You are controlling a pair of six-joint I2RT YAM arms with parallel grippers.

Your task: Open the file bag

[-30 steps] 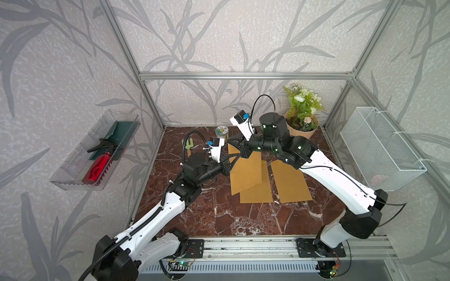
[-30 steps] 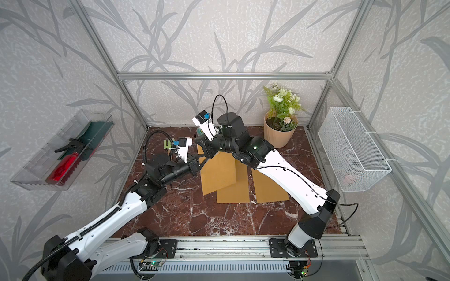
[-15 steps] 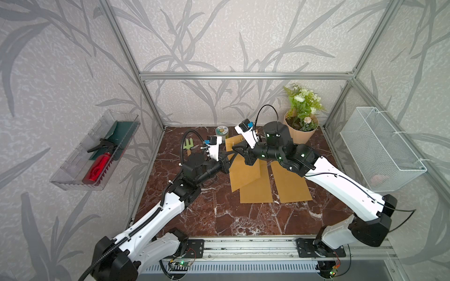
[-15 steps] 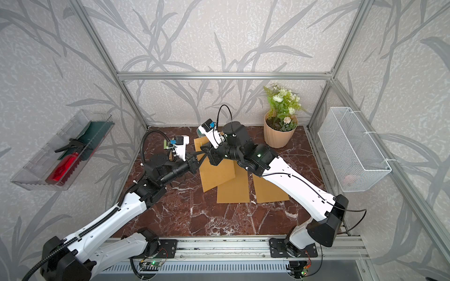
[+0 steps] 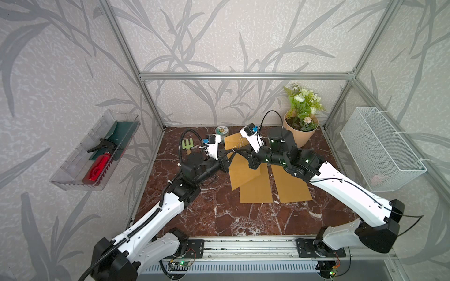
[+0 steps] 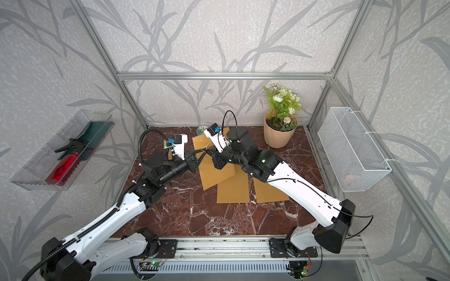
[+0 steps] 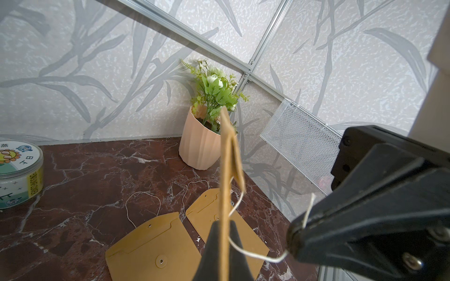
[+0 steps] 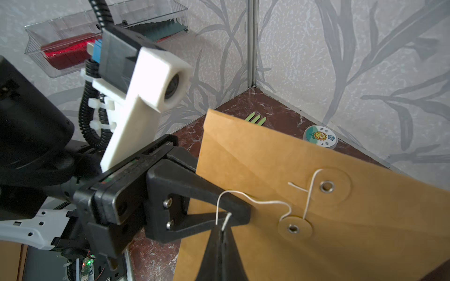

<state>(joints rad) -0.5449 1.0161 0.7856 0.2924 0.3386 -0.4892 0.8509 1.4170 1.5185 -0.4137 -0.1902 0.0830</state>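
Half done, I'd judge: above the far middle of the table, left fingers clamp the lifted file bag by its edge, right fingers pinch its string, nearly unwound off the lower button; flap not yet lifted.

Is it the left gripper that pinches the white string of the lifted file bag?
No, the left gripper clamps the edge of the file bag, while the right gripper pinches the string.
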